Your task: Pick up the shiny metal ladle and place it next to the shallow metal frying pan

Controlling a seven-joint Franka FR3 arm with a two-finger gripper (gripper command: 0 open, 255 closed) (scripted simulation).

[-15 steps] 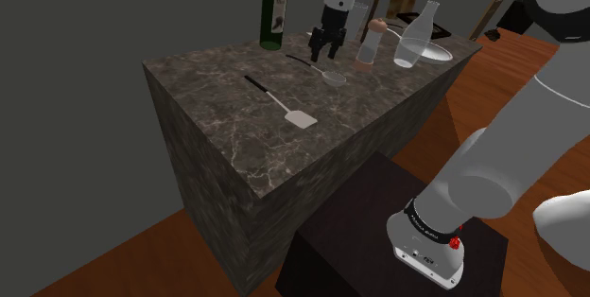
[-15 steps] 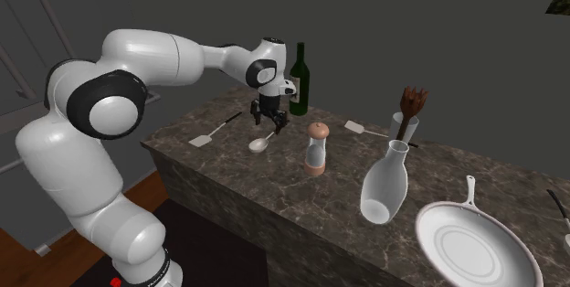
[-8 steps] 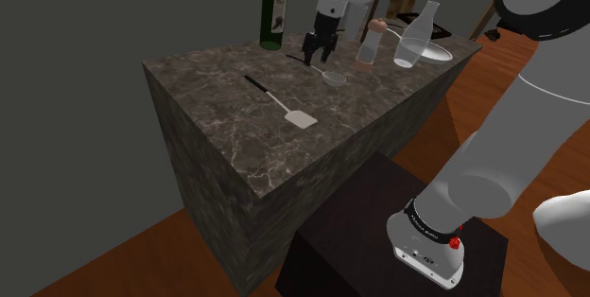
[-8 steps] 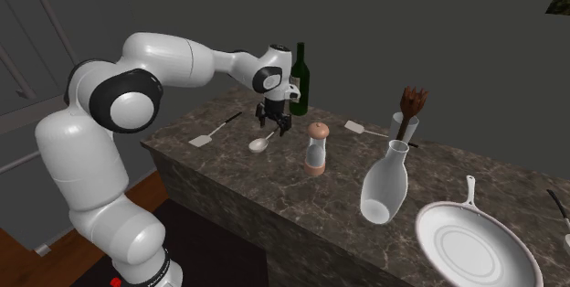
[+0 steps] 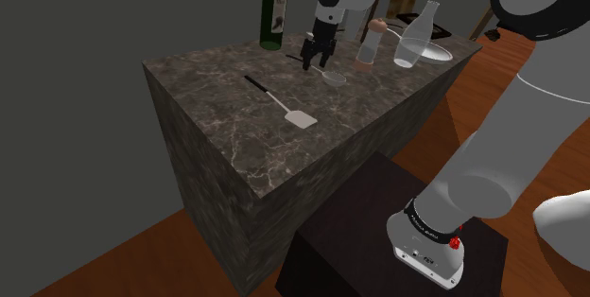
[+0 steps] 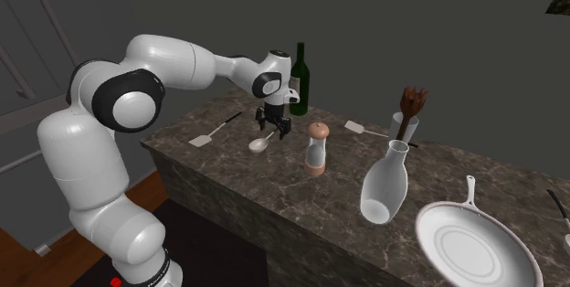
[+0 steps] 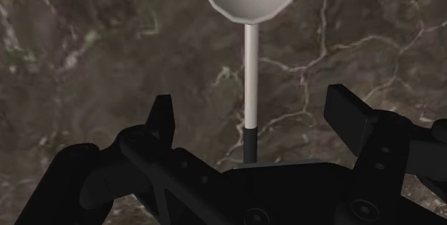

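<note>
A black claw [image 7: 251, 109] hovers low over a ladle [image 7: 251, 51] on a dark marble counter [image 5: 227, 96]. Its fingers are spread either side of the thin handle (not touching it). The ladle lies flat, toward the counter's end well apart from the frying pan [image 6: 475, 244].

Ladle [image 6: 260, 143] on counter [image 6: 274, 175], between spatula [image 6: 215, 130] and grinder [image 6: 316, 148]; pan [image 6: 475, 239] well apart, apparently just beside carafe [image 6: 384, 185].
</note>
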